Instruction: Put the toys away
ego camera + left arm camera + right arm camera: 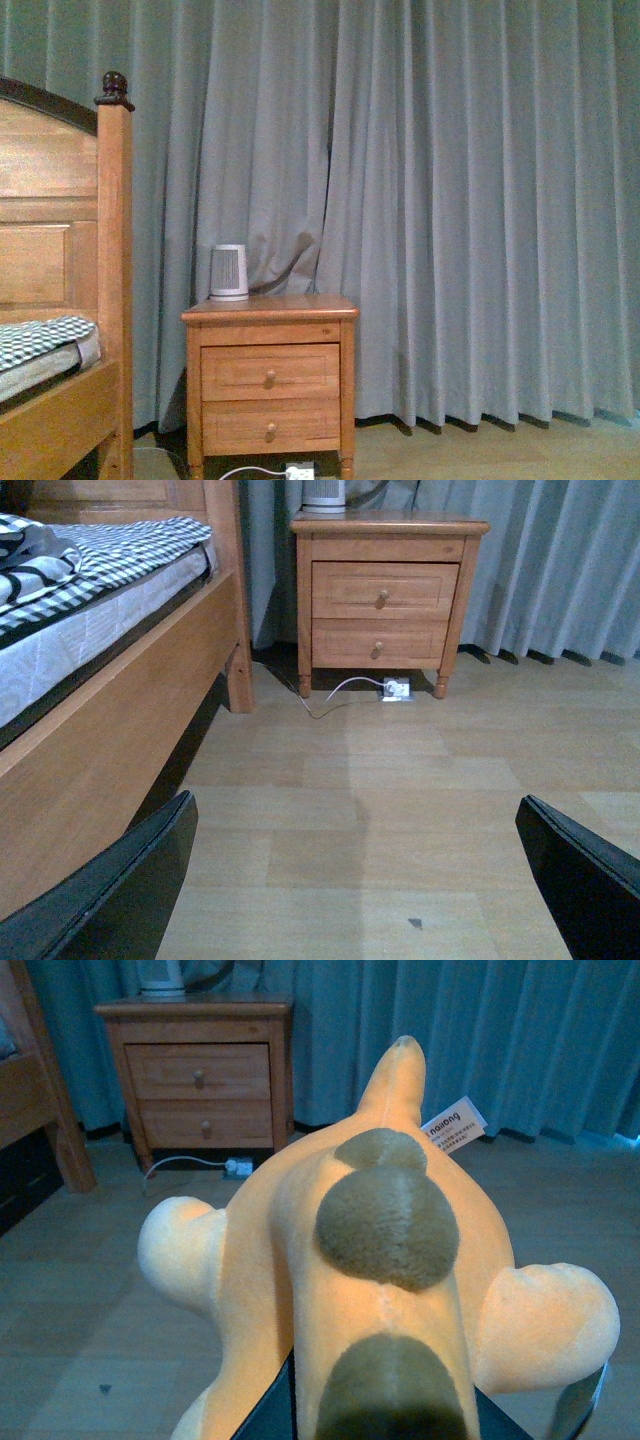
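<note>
Room: a bedroom with a pale wooden floor and a grey-blue curtain hanging in folds across the whole back.
Toy: the plush toy is orange-yellow with rounded brown patches in a row along its middle. A stubby limb sticks out to each side, and a white printed tag sits near its far end. It fills the right wrist view, raised over the floor, with its far end pointing toward the curtain.
Right arm: the right gripper is clamped on the near end of the plush toy. One dark finger presses into the body. The other finger shows under the opposite limb, and how firmly it bears on the toy cannot be told.
Left arm: the left gripper is spread wide with nothing between its black fingers, low over bare floor.
Stand: the nightstand is wooden, with two drawers and round knobs. It stands against the curtain, just beside the bed and beyond the toy.
On the stand: a small white-grey ribbed device, upright at the back of the top.
Under the stand: a white power strip on the floor, with a white cable running from it.
Sleeping place: the bed has a wooden frame and a post topped by a dark knob. It carries a checked sheet and a black-and-white striped fabric.
</note>
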Controlling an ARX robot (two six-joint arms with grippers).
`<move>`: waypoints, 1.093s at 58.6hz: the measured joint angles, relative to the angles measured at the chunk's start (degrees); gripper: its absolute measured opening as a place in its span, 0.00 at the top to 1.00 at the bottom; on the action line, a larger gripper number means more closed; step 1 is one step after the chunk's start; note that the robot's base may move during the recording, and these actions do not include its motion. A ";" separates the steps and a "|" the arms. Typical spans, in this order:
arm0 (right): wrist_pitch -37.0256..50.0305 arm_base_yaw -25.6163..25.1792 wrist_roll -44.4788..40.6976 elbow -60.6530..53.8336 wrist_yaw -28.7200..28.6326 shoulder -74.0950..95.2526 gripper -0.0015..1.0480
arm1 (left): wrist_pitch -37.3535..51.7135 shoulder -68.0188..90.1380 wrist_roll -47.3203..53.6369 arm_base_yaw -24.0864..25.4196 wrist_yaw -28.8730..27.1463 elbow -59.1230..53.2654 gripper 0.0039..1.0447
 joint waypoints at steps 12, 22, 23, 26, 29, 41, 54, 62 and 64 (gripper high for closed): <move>0.00 0.00 0.00 0.00 0.02 0.00 0.90 | 0.00 0.00 0.00 0.00 0.00 0.00 0.06; 0.00 0.00 0.00 0.00 -0.02 0.00 0.90 | 0.00 0.00 0.00 0.00 -0.02 0.00 0.06; 0.00 0.00 0.00 0.00 -0.02 0.00 0.90 | 0.00 0.00 0.00 0.00 0.00 0.00 0.06; 0.00 0.00 0.00 0.00 0.00 0.00 0.90 | 0.00 0.00 0.00 0.00 0.00 0.00 0.06; 0.00 0.00 0.00 0.00 0.02 0.02 0.90 | 0.00 0.02 0.00 0.00 0.00 0.00 0.06; 0.00 0.00 0.00 0.00 -0.02 0.00 0.90 | 0.00 0.00 0.00 0.00 -0.02 0.00 0.06; 0.00 0.00 0.00 0.00 -0.02 0.00 0.90 | 0.00 0.00 0.00 0.00 -0.02 0.00 0.06; 0.00 0.00 0.00 0.00 0.00 0.02 0.90 | 0.00 0.00 0.00 0.00 -0.02 0.00 0.06; 0.00 0.00 0.00 0.00 -0.04 0.00 0.90 | 0.00 0.00 0.00 0.00 -0.02 0.00 0.06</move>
